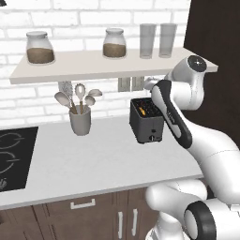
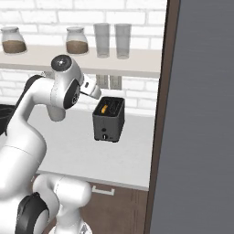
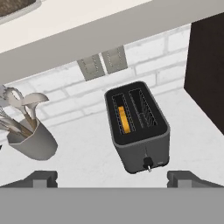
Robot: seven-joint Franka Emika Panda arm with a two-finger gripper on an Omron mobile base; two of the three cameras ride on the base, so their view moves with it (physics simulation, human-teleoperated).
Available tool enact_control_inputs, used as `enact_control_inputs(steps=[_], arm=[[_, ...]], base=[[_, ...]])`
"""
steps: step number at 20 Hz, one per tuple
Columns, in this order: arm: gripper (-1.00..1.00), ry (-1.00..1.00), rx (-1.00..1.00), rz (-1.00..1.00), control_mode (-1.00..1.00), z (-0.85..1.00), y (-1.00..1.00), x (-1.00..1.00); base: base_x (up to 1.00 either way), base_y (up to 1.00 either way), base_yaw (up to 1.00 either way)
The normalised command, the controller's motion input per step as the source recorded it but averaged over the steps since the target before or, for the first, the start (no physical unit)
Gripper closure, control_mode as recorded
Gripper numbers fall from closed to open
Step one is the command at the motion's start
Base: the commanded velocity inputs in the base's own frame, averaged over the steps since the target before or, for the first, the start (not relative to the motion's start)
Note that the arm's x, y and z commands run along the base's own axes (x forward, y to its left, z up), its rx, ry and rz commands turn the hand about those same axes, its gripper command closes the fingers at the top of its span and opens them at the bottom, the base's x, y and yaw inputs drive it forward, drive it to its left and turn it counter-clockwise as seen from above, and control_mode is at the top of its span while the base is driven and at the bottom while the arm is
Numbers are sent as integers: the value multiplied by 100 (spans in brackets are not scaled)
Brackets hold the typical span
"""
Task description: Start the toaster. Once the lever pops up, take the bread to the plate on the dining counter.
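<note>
a: where the white worktop [image 1: 93, 159] meets the dark panel on the right, what room is left?
b: item one, toaster [image 3: 138, 127]: stands near the back wall, close to the worktop's right end. bare worktop lies in front of it and to its left. the shelf [image 1: 93, 65] overhangs it from above.

a: and beyond that gap?
b: item two, utensil cup [image 1: 80, 122]: well apart from the toaster, to its left. item three, black hob [image 1: 11, 157]: set into the worktop at the far left edge.

a: materials and shapes?
b: toaster: boxy, dark grey, two slots with wire racks, small black knob low on the front. bread [image 3: 124, 119]: orange-yellow slice sunk in one slot, the other slot vacant. cup: plain grey, round, holding pale spoons. wall: white brick, two pale outlet plates [image 3: 103, 64] behind the toaster. shelf: two jars [image 1: 39, 47] with brown fill, two clear glasses [image 1: 158, 40].

a: the arm?
b: white, dark-jointed, elbow bent high, wrist in front of the shelf. gripper [image 3: 113, 178]: above and in front of the toaster, tips spread as wide as they go, nothing between them, touching nothing.
</note>
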Motion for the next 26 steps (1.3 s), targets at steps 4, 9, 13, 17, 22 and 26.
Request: enact_control_inputs(steps=[4, 9, 13, 17, 22, 26], arm=[[-100, 0, 0, 0, -100, 0, 0, 0], [-100, 0, 0, 0, -100, 0, 0, 0], [-100, 0, 0, 0, -100, 0, 0, 0], [-100, 0, 0, 0, -100, 0, 0, 0], [-100, 0, 0, 0, -100, 0, 0, 0], [-100, 0, 0, 0, -100, 0, 0, 0]], base=[[0, 0, 0], [0, 0, 0], [0, 0, 0], [0, 0, 0], [0, 0, 0], [0, 0, 0]])
